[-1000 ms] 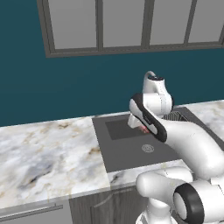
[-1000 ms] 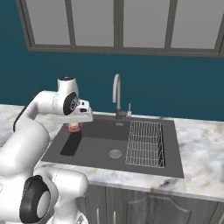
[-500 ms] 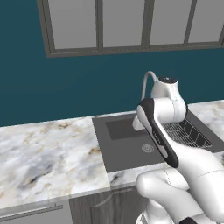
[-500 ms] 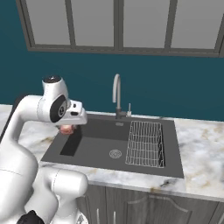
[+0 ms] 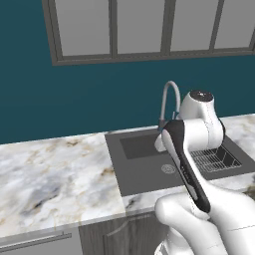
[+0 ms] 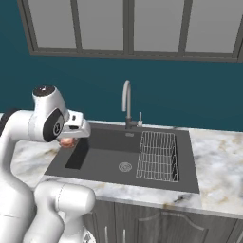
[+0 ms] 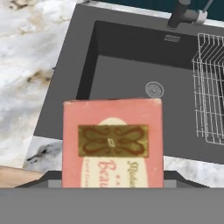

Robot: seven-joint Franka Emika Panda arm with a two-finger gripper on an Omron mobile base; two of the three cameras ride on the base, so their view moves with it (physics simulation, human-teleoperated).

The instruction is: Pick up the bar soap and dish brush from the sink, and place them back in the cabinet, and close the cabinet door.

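Already lifted clear of the sink (image 7: 131,78): bar soap (image 7: 113,142) clamped upright between the fingers, seemingly, tips hidden behind it; drain (image 7: 154,89) toward one o'clock below, bench (image 7: 30,57) at ten.

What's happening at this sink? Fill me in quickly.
The white robot arm has the bar soap clamped in its gripper and holds it up over the left rim of the sink, above the marble counter. The soap is out of the basin; its pink face with a tan label faces the hand camera. The basin shows the round drain, the wire dish rack on its right side and the faucet behind. I cannot make out the dish brush.
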